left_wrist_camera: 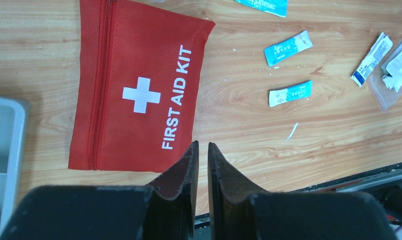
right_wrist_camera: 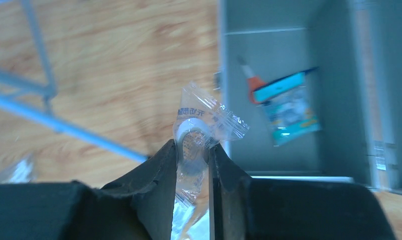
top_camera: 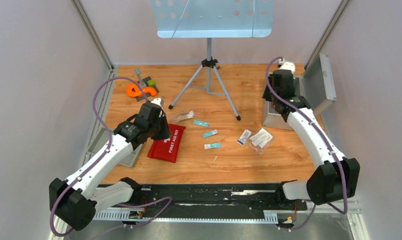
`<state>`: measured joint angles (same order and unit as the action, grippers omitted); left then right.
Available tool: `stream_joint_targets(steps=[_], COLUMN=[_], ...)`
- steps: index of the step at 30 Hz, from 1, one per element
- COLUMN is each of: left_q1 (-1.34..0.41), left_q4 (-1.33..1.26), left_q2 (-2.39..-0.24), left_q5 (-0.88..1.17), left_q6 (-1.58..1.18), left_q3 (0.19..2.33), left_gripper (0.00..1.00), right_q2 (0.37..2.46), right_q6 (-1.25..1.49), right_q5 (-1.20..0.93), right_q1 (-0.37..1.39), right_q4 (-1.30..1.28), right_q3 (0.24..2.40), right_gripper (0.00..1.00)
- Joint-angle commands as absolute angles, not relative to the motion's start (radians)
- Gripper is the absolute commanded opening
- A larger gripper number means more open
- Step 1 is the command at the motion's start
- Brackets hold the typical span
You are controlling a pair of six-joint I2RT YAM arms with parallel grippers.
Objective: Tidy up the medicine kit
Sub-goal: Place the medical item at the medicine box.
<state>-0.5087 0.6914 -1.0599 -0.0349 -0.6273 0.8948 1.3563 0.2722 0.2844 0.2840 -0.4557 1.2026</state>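
Pinching a clear packet (right_wrist_camera: 209, 117) in the right hand (right_wrist_camera: 192, 147) at the box (right_wrist_camera: 269, 50) rim; hovering above the red pouch (left_wrist_camera: 134, 85) with the left hand (left_wrist_camera: 202, 146) pressed almost together, empty.

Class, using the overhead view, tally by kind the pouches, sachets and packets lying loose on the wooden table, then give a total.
Red pouch: 1
Teal sachets: 3
White-and-blue packet: 1
Clear bags: 2
Total: 7
Not counted: the wrapped roll held in the right hand.
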Motion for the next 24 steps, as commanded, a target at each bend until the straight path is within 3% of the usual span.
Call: stream_joint_targets(steps=[1, 15, 17, 20, 24], left_q1=[-0.503, -0.503, -0.503, -0.503, -0.503], left_q4=[0.660, 0.689, 0.692, 0.696, 0.699], left_q2=[-1.049, -1.014, -1.010, -1.008, -1.008], left_q5=[-0.044, -0.074, -0.076, -0.077, -0.081], left_q6=[-0.643, -0.644, -0.645, -0.645, -0.642], left_q3=[0.897, 0.897, 0.895, 0.895, 0.898], left_gripper=[0.20, 0.20, 0.20, 0.20, 0.20], right_q2=[1.335, 1.473, 1.489, 1.508, 1.500], right_q6=[0.233, 0.221, 0.223, 0.227, 0.231], right_q5=[0.265, 0.204, 0.199, 0.197, 0.191], right_q1=[0.150, -0.105, -0.111, -0.119, -0.118], right_q4=[-0.460, -0.392, -0.390, -0.390, -0.389], right_q3=[1.192, 1.206, 1.209, 1.218, 1.229], right_gripper=[0.21, 0.27, 0.36, 0.58, 0.69])
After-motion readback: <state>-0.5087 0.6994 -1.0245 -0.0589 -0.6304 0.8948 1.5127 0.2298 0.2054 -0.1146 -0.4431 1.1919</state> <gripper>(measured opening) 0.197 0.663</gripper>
